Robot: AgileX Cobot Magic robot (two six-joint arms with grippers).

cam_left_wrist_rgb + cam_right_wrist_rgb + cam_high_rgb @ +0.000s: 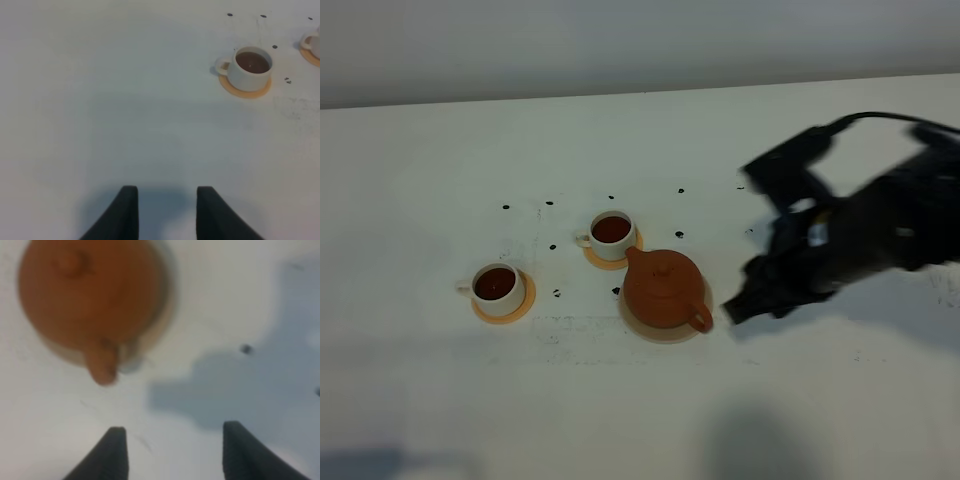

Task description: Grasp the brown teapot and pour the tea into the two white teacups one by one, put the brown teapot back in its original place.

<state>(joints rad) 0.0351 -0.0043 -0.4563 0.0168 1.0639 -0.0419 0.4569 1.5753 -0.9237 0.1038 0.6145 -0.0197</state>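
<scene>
The brown teapot (pixel 663 288) stands upright on its pale beige disc (pixel 651 335), the original place, with its loop handle toward the right. In the right wrist view the teapot (pixel 90 295) and the disc rim (pixel 168 300) lie just ahead of my right gripper (pixel 172 450), which is open, holds nothing and is clear of the handle. From above, this right gripper (pixel 735 310) hovers just right of the handle, blurred. The two white teacups (pixel 611 236) (pixel 498 288) hold dark tea. My left gripper (pixel 167 210) shows its fingers apart over bare table, far from the nearer teacup (pixel 250 70).
Each cup sits on a small orange coaster (pixel 504 312) (pixel 245 90). Small dark specks (pixel 679 234) dot the white table (pixel 620 400) around the cups. A black cable (pixel 880 117) arches over the right arm.
</scene>
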